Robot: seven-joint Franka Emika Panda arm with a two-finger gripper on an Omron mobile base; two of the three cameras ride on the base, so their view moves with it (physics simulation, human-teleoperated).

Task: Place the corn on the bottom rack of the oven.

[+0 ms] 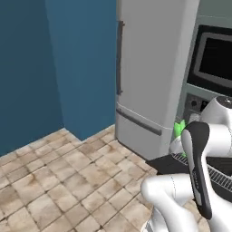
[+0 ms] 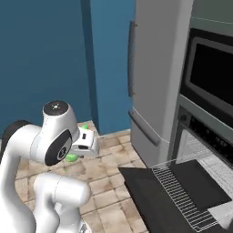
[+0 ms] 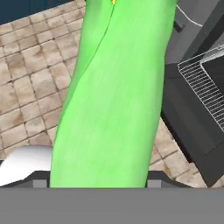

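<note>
The jaws are clamped on the corn [image 3: 111,96], which runs out lengthwise between them. This is the carry step: the pulled-out bottom rack [image 2: 182,193] of the oven [image 2: 207,150] lies ahead, off to one side, and the next move must swing the cob over it

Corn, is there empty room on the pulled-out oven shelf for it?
Yes, some. The bottom rack is slid out over the open oven door. Its left wire part is bare; a flat black tray covers the right side. The corn is in the gripper over the tiled floor, left of the door.
</note>
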